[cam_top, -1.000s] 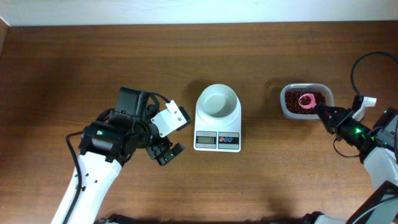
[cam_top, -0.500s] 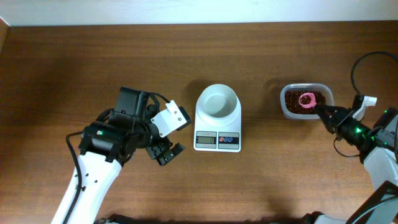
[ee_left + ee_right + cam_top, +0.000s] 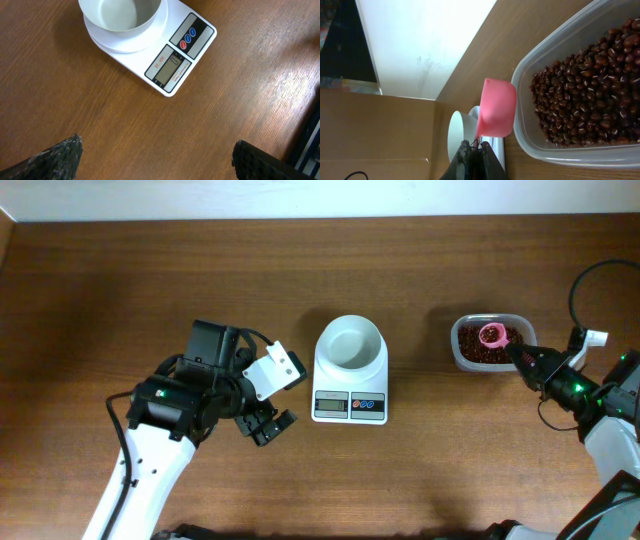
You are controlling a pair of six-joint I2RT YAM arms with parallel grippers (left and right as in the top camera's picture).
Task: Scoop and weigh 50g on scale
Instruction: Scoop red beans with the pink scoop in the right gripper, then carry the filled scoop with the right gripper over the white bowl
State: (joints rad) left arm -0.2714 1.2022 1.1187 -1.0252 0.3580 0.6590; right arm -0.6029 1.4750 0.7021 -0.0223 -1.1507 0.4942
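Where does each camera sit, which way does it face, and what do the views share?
Overhead: above the table, looking straight down on scale, bean tub, pink scoop, left claw, right claw.
Left wrist: on the left arm, facing down at the scale; own fingertips at the bottom corners.
Right wrist: behind the shut right claw, facing pink scoop and bean tub.
Shared: all three show the scale's bowl.

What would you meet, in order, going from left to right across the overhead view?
left end effector → scale → pink scoop → right end effector
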